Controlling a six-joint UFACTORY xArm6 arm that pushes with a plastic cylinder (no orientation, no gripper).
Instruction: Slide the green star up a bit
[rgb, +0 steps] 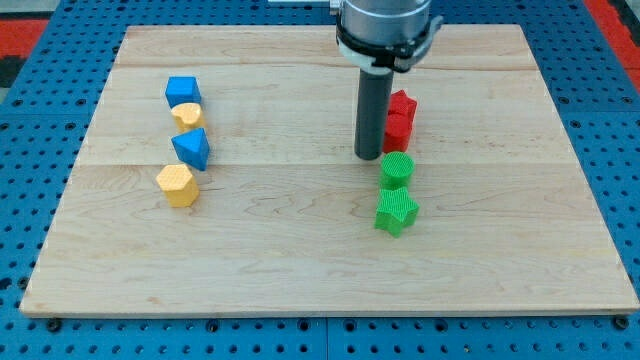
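Note:
The green star (396, 212) lies on the wooden board (300, 260), right of centre and toward the view's bottom. A round green block (397, 170) sits just above it, touching it. My tip (369, 157) rests on the board up and to the left of the round green block, well above the star and not touching it. Two red blocks (400, 118) are stacked in a column just right of the rod, partly hidden by it.
On the view's left a column holds a blue block (183, 91), a yellow block (187, 115), a blue triangular block (191, 149) and a yellow hexagonal block (178, 185). A blue pegboard (30, 150) surrounds the board.

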